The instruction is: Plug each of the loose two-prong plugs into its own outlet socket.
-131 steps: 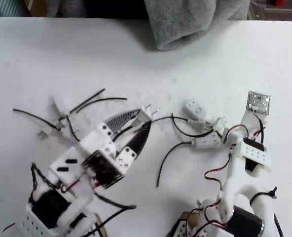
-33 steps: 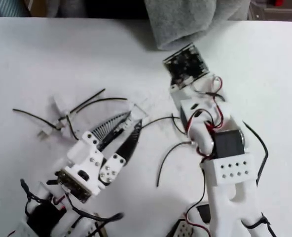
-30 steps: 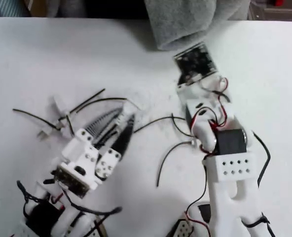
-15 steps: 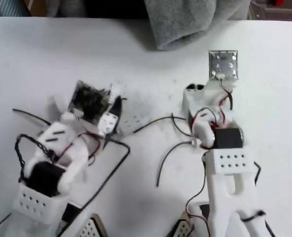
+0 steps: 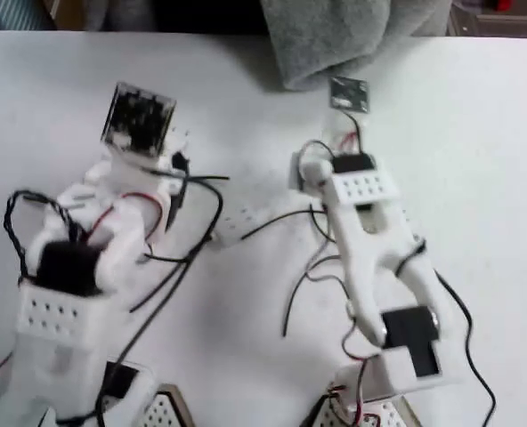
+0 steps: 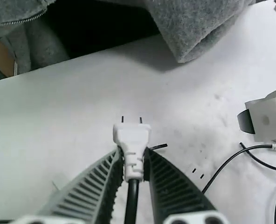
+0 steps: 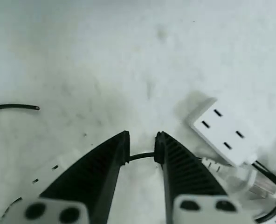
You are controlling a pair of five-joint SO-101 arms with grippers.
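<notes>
My left gripper [image 6: 132,154] is shut on a white two-prong plug [image 6: 131,137], held above the table with its prongs pointing away and its black cable trailing back between the fingers. A flat white outlet socket [image 6: 196,171] lies on the table ahead and to one side; in the high view this socket [image 5: 246,216] sits between the two arms. My right gripper [image 7: 140,140] hangs low over the table, its black fingers slightly apart, with a thin black cable [image 7: 140,156] crossing the gap. A white four-slot socket [image 7: 222,130] lies just beside it.
A grey cloth [image 5: 326,36] hangs over the table's far edge. Loose black cables [image 5: 299,285] run across the middle of the table. Another cable end [image 7: 14,108] lies to one side of the right gripper. The left arm [image 5: 94,240] and right arm [image 5: 370,240] stand well apart.
The left arm closed on the plug, lifted it and swung it toward the far left. The right arm stretched out over the sockets, then moved its wrist left and further out and tilted it down.
</notes>
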